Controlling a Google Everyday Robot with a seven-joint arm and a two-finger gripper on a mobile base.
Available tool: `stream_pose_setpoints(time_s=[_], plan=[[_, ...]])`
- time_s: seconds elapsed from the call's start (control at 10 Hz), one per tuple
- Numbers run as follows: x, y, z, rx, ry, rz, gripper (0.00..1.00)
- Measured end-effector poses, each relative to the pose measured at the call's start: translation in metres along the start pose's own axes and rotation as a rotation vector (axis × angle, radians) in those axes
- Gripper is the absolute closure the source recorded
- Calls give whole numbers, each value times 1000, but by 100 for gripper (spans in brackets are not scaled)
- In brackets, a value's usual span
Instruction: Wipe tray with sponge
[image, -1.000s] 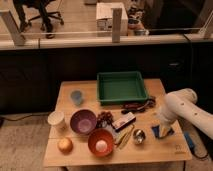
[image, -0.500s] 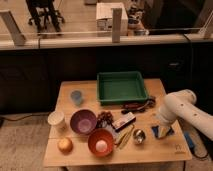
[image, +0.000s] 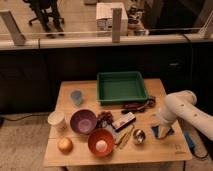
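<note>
Along the front edge of the wooden table (image: 150, 152), left to right: one round orange fruit (image: 64, 145), one orange bowl (image: 101, 142) with something pale inside, one yellow item (image: 124, 136), one small metal bowl (image: 138, 136). At the front right, one blue sponge (image: 163, 131), flat on the wood, well apart from the tray and partly hidden by the end of the arm.

One white arm (image: 182, 107) only. Enters from the right edge, bends at a rounded elbow above the table's right side, then slopes down and leftward. Ends in the gripper (image: 161, 125), low over the sponge; cannot tell whether touching it, nor whether spread or closed on anything.

One row back: one white cup (image: 57, 119) at the left, one purple bowl (image: 83, 121) beside it, one dark lumpy cluster (image: 104, 118), one pale packet (image: 123, 121). So three bowls in all, counting the metal one.

Further back: one pale blue cup (image: 76, 97), making two cups, and one dark reddish object (image: 137, 105) just in front of the tray.

At the far side of the table, one green tray (image: 121, 76), rectangular, nothing visible inside it.

Beyond, a dark wall with a ledge, three white posts (image: 116, 24), one office chair (image: 42, 10), one white box (image: 107, 10).
</note>
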Motion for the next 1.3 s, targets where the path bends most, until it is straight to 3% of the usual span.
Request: stream_pose_setpoints(time_s=[1.3], plan=[[-1,1,11,3,-26,-15,39]])
